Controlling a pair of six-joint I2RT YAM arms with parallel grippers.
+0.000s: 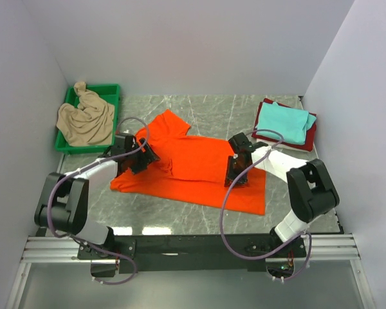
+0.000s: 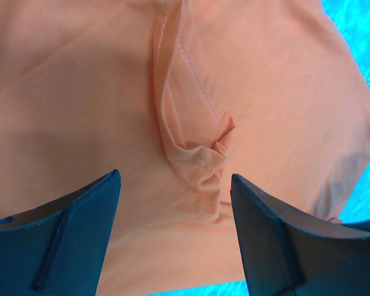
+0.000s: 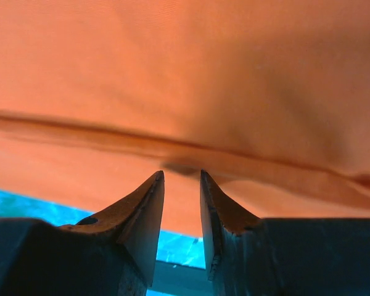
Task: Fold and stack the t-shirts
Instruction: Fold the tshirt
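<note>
A bright orange t-shirt (image 1: 199,161) lies spread across the middle of the table, its far left sleeve (image 1: 167,125) sticking out toward the back. My left gripper (image 1: 143,156) hovers over the shirt's left part with its jaws wide open; in the left wrist view the left gripper (image 2: 176,176) has a puckered seam (image 2: 200,160) of cloth just beyond its tips. My right gripper (image 1: 237,174) is low over the shirt's right part. In the right wrist view the right gripper (image 3: 181,174) has a narrow gap, its tips at a fold crease (image 3: 185,157), nothing between the pads.
A green tray (image 1: 93,88) at the back left holds a crumpled beige t-shirt (image 1: 87,119). At the back right a folded teal t-shirt (image 1: 283,122) lies on a dark red one (image 1: 311,136). White walls close in on three sides of the marble table (image 1: 212,109).
</note>
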